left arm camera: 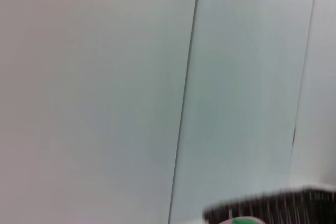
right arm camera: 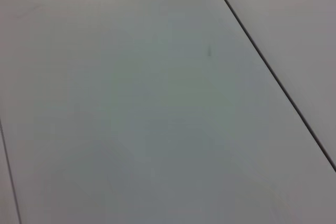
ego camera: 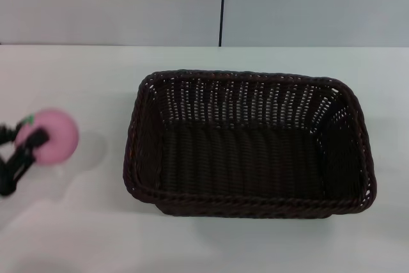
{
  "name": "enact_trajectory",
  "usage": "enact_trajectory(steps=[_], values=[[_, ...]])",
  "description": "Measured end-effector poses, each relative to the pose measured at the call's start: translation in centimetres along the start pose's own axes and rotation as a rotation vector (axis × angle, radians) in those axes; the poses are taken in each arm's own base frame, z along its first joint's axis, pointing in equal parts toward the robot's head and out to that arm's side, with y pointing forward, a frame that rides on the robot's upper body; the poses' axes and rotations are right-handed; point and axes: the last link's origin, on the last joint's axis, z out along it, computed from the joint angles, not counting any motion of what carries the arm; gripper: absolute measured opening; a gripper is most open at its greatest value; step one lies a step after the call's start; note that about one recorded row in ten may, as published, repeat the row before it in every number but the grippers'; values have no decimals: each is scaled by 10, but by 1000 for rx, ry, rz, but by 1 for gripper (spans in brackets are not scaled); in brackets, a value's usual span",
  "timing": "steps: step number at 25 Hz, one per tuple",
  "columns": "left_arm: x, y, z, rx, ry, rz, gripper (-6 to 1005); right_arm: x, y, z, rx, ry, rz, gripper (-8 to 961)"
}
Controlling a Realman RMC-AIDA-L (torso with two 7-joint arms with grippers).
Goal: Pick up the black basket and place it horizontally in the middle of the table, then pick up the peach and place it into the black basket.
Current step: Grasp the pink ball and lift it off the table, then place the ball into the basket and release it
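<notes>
1. Plain white table, flat, meeting a pale wall along its 12 o'clock edge.
2. Carries the black basket lengthwise across the middle, a little toward 3 o'clock, open side up, base flat on the surface.
3. Shows a soft shadow at 9 o'clock, close beside the basket wall.

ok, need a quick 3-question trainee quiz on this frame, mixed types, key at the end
1. True or false: the peach already lies inside the black basket.
2. Which end effector holds the peach? A) left B) right
3. Fill in: the basket sits on the white ____.

Key:
1. False. It is outside the basket, on the robot's left, gripped by the left end effector.
2. A. The right end effector is not in view.
3. table
</notes>
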Motion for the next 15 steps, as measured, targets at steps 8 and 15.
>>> enact_trajectory(steps=[8, 15], values=[[21, 3, 85, -167, 138, 15, 234, -3, 6, 5, -41, -28, 4, 631], [15, 29, 136, -242, 189, 26, 173, -5, 10, 3, -61, -51, 14, 631]])
